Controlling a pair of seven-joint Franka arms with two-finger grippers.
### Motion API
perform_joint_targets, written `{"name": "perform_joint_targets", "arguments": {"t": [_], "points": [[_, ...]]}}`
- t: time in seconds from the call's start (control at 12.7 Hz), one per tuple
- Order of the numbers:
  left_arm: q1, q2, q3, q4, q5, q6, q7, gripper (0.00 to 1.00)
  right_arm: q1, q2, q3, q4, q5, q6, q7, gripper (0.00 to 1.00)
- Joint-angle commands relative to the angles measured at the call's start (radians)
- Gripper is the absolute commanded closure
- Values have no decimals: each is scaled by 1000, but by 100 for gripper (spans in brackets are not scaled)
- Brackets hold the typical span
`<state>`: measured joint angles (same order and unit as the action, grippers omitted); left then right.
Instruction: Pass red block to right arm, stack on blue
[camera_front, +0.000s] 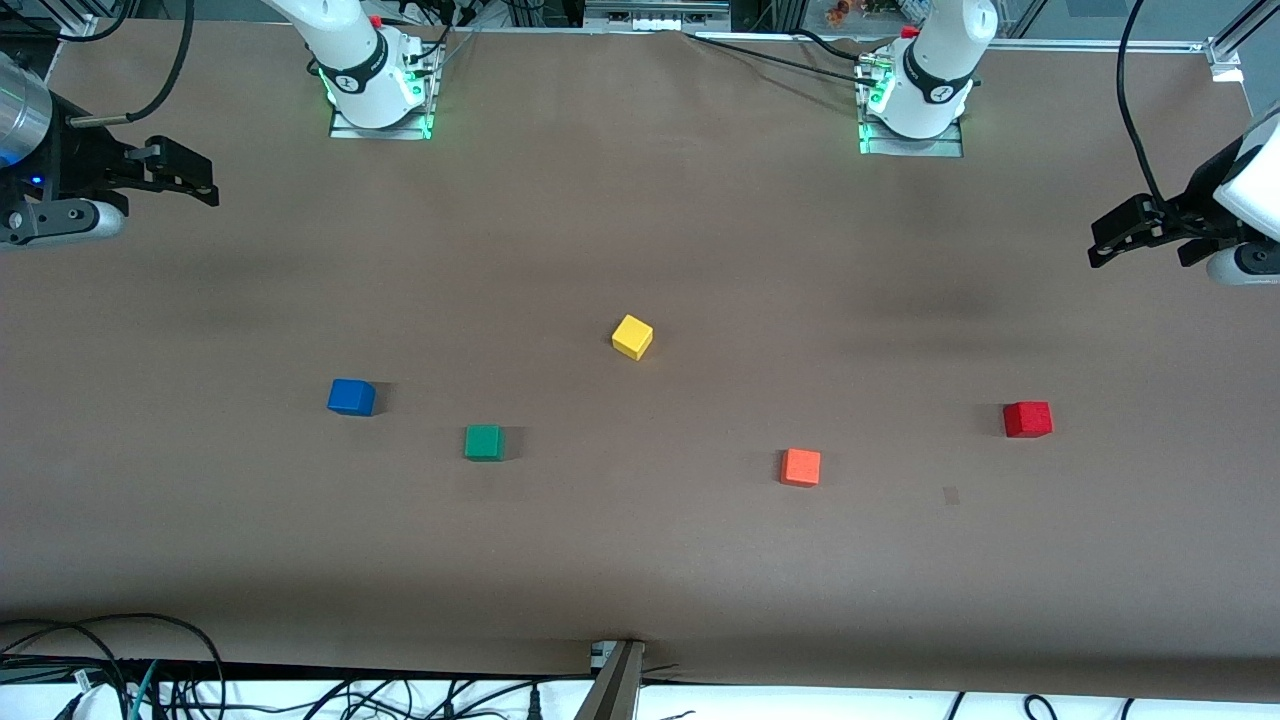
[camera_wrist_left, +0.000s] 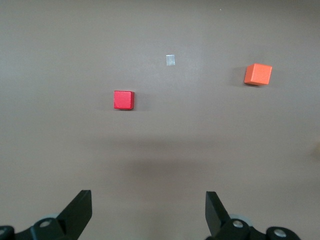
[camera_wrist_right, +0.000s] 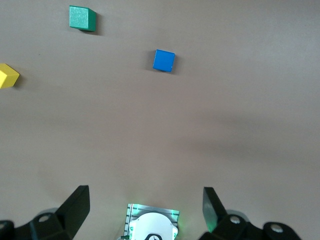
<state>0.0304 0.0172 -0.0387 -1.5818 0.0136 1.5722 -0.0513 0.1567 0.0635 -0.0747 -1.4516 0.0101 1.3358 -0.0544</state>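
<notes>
Nothing of the job looks done yet. The small bright red cube (camera_front: 1027, 419) sits flat on the brown table cover (camera_front: 640, 560), low at the right of the front view, toward the left arm's end. No gripper touches it. It looks clean and square, with sharp edges, and it should be easy to pinch.

A lighter orange cube (camera_front: 800, 467) lies near it, a bit nearer the front camera. A yellow cube (camera_front: 632, 336) sits in the middle of the frame. A green cube (camera_front: 484, 442) and the solid blue cube (camera_front: 351, 397) lie toward the right arm's end, well apart from the red one.

The left gripper (camera_front: 1105, 243) hangs at the right edge of the frame, its fingers spread apart and holding nothing. The right gripper (camera_front: 205, 184) waits at the left edge, also spread and holding nothing.

Picking up, passing and stacking are all left to do.
</notes>
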Motion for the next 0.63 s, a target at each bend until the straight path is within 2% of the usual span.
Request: {"name": "perform_joint_targets", "arguments": {"t": [0.0, 0.55], "points": [[-3, -23, -3, -23, -3, -6, 8, 0, -8, -8, 4, -1, -6, 5, -15, 0], [-1, -10, 3, -10, -1, -5, 10, 0, -8, -8, 4, -1, -4, 5, -13, 0]]}}
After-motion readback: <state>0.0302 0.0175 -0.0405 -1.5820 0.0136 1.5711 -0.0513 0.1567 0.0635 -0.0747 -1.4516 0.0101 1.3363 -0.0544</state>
